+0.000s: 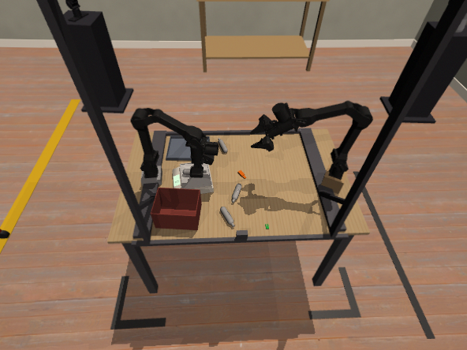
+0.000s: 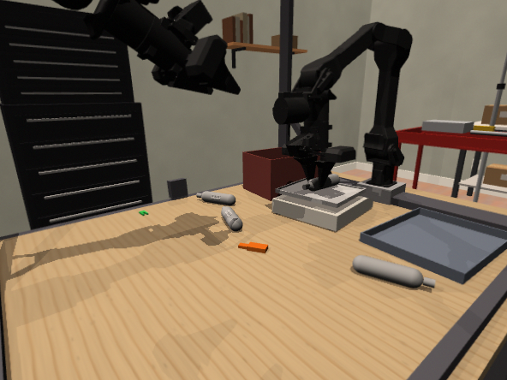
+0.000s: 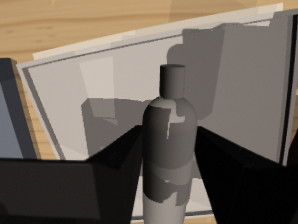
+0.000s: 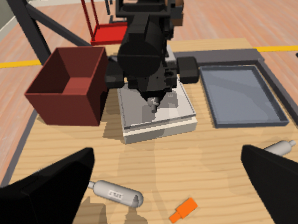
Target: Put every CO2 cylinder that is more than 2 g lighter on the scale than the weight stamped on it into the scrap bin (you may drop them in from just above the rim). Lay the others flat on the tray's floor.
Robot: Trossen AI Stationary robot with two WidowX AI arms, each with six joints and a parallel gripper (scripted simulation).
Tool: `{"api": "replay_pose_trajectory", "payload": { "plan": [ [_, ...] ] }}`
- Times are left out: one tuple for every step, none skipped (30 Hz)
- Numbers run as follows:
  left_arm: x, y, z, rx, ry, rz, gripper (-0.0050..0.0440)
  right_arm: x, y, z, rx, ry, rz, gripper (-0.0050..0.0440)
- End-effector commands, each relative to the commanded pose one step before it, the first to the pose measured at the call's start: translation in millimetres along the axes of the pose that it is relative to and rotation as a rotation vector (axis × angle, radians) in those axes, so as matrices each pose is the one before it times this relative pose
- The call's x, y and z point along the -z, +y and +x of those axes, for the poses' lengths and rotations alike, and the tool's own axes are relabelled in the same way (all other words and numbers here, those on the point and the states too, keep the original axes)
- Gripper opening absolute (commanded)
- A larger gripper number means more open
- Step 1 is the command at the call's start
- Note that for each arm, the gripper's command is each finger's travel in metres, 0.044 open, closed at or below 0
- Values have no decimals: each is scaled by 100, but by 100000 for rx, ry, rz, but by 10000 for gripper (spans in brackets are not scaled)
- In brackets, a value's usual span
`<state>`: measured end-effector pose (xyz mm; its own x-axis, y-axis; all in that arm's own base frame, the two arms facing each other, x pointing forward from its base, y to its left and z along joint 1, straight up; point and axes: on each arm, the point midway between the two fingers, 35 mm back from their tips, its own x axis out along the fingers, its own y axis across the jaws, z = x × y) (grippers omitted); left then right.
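CO2 cylinder (image 2: 326, 182) (image 3: 169, 145) (image 4: 154, 102): clamped across its body by the left gripper (image 2: 318, 181) (image 3: 168, 132) (image 4: 153, 99), over the scale (image 2: 307, 210) (image 3: 132, 75) (image 4: 160, 131). Rigid, smooth and round, it could roll; mid-body looks the surest hold. The right gripper (image 1: 253, 139) (image 4: 167, 153) hangs spread, well apart from the others on the table (image 1: 284, 169) (image 2: 171, 299) (image 4: 100, 155).

Matt grey cylinders (image 1: 227, 217) (image 2: 387, 270) (image 3: 169, 135) (image 4: 118, 193); wooden tabletop (image 1: 284, 173) (image 2: 180, 299) (image 4: 150, 165)

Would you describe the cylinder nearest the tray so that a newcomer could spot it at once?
Find the shallow blue-grey tray. The grey cylinder lies on the wood just beside it. Unlike the other two on the tabletop, it is away from the red bin.
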<state>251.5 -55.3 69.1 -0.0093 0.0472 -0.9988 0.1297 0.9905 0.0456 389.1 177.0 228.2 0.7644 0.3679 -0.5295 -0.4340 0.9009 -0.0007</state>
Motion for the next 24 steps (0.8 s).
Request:
{"api": "replay_pose_trajectory", "payload": {
  "plan": [
    [-744, -120, -807, 702, -3234, -218, -50, -814, 30, -507, 33, -2375, 20, 440],
    [0, 0, 0, 0, 0, 0, -50, 0, 0, 0, 0, 0, 0, 440],
    [0, 0, 0, 0, 0, 0, -50, 0, 0, 0, 0, 0, 0, 440],
    [312, 69, 198, -289, 802, 87, -50, 0, 0, 0, 0, 0, 0, 440],
    [0, 0, 0, 0, 0, 0, 24, 0, 0, 0, 0, 0, 0, 440],
    [0, 0, 0, 0, 0, 0, 48, 0, 0, 0, 0, 0, 0, 440],
    [0, 0, 0, 0, 0, 0, 72, 0, 0, 0, 0, 0, 0, 440],
    [0, 0, 0, 0, 0, 0, 96, 0, 0, 0, 0, 0, 0, 440],
    [0, 0, 0, 0, 0, 0, 120, 0, 0, 0, 0, 0, 0, 440],
    [0, 0, 0, 0, 0, 0, 144, 0, 0, 0, 0, 0, 0, 440],
    [0, 0, 0, 0, 0, 0, 168, 0, 0, 0, 0, 0, 0, 440],
    [0, 0, 0, 0, 0, 0, 168, 0, 0, 0, 0, 0, 0, 440],
    [0, 0, 0, 0, 0, 0, 168, 0, 0, 0, 0, 0, 0, 440],
    [0, 0, 0, 0, 0, 0, 192, 0, 0, 0, 0, 0, 0, 440],
    [0, 0, 0, 0, 0, 0, 195, 0, 0, 0, 0, 0, 0, 440],
    [0, 0, 0, 0, 0, 0, 195, 0, 0, 0, 0, 0, 0, 440],
    [0, 0, 0, 0, 0, 0, 195, 0, 0, 0, 0, 0, 0, 440],
    [-254, -35, -456, 350, -1356, -57, 219, 0, 0, 0, 0, 0, 0, 440],
    [8, 10, -397, 67, -583, -24, 243, 0, 0, 0, 0, 0, 0, 440],
    [7, 1, -277, 2, -1, 0, 267, 0, 0, 0, 0, 0, 0, 440],
    [7, -47, -435, 9, -8, -91, 291, 0, 0, 0, 0, 0, 0, 440],
    [3, -32, -638, 9, -6, -33, 315, 0, 0, 0, 0, 0, 0, 440],
    [2, -17, -824, 9, -4, 25, 339, 0, 0, 0, 0, 0, 0, 440],
    [3, -2, -867, 8, -2, 0, 363, 0, 0, 0, 0, 0, 0, 440]
  ]
}}
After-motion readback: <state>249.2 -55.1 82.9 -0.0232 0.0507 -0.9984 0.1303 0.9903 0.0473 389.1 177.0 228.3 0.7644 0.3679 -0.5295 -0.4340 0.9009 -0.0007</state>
